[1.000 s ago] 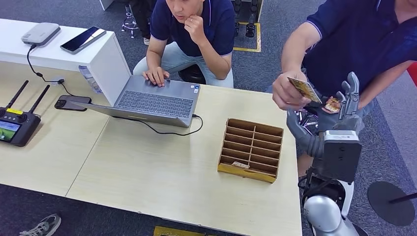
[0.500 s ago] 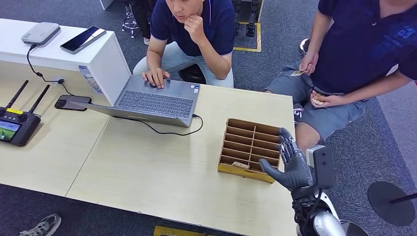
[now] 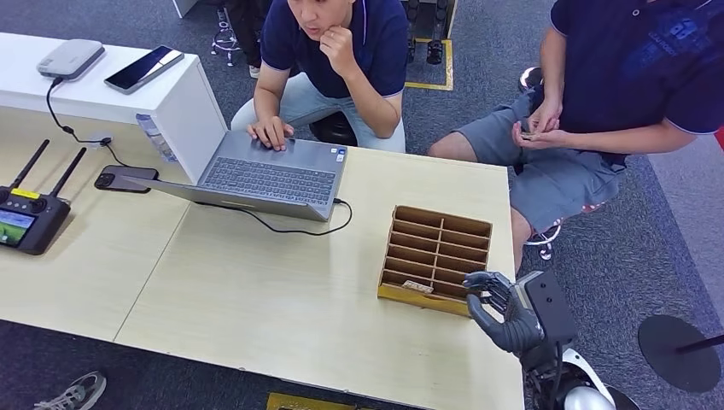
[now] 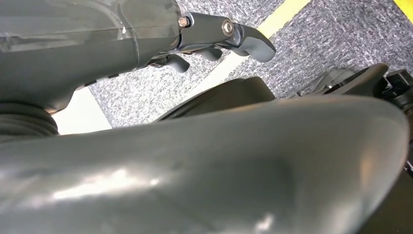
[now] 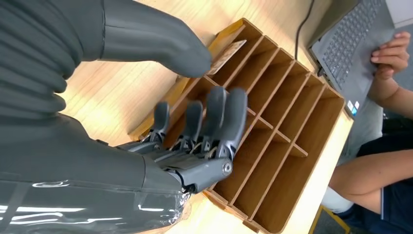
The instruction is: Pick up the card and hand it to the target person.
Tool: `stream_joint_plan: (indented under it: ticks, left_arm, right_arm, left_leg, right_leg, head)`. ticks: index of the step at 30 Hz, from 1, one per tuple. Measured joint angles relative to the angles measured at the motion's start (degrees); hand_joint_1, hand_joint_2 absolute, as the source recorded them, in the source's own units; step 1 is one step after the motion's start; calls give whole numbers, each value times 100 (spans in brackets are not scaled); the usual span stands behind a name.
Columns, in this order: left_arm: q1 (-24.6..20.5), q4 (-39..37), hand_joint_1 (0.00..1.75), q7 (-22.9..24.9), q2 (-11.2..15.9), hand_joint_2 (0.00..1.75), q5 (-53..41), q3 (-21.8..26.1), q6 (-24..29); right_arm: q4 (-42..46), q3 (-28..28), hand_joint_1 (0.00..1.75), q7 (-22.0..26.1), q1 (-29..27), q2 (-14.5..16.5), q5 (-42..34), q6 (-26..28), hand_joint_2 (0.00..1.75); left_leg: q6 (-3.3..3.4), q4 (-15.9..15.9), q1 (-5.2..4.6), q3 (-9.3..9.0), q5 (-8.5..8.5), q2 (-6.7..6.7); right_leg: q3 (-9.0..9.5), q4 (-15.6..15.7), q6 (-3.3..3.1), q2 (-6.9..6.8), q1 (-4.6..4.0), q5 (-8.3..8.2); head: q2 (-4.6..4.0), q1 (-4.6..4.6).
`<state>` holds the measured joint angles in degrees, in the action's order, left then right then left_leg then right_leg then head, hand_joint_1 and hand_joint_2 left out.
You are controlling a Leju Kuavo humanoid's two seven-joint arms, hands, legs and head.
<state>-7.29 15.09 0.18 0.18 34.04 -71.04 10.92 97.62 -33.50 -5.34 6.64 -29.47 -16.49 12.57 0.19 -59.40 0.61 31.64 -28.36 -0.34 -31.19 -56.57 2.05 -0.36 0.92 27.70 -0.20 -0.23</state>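
A wooden slotted box (image 3: 439, 221) stands on the table with one card (image 3: 417, 287) lying in its front row. My right hand (image 3: 502, 313) hovers at the box's near right corner, fingers bent, thumb apart, holding nothing. The right wrist view shows that hand (image 5: 195, 126) over the box (image 5: 292, 151), its thumb just above the card (image 5: 227, 51). The seated person on the right (image 3: 632, 77) holds a small card (image 3: 530, 135) in both hands at the lap. My left hand (image 4: 221, 39) hangs down over the carpet with nothing in it.
A second person (image 3: 329, 43) sits at an open laptop (image 3: 265, 178) whose cable (image 3: 290, 229) runs across the table. A remote controller (image 3: 26, 218) and a phone (image 3: 126, 179) lie at the far left. A white side desk (image 3: 175, 94) stands at the back left.
My right hand has dropped from up by the seated person to beside the box. That person took the card and drew both hands back to the lap.
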Motion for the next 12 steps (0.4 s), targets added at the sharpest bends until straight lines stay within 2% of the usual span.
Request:
stream_joint_plan:
  ticks: [1, 2, 12]
  left_arm:
    - [0, 0, 0, 5, 3, 0, 5, 0, -2]
    - [0, 1, 0, 12, 4, 0, 9, 0, -5]
    - [2, -1, 0, 43, 9, 0, 15, 0, -17]
  right_arm:
    - [25, -14, 25, -21, 0, -28, 11, -21, 175]
    - [49, -30, 2, -41, -1, -53, 22, -39, 175]
    - [224, -200, 0, -136, -23, -205, 76, -55, 175]
  left_leg:
    - [0, 0, 0, 0, 0, 0]
    - [0, 0, 0, 0, 0, 0]
    - [0, 0, 0, 0, 0, 0]
  right_leg:
    - [0, 0, 0, 0, 0, 0]
    - [0, 0, 0, 0, 0, 0]
    - [0, 0, 0, 0, 0, 0]
  head:
    - [0, 0]
    - [0, 0]
    - [0, 0]
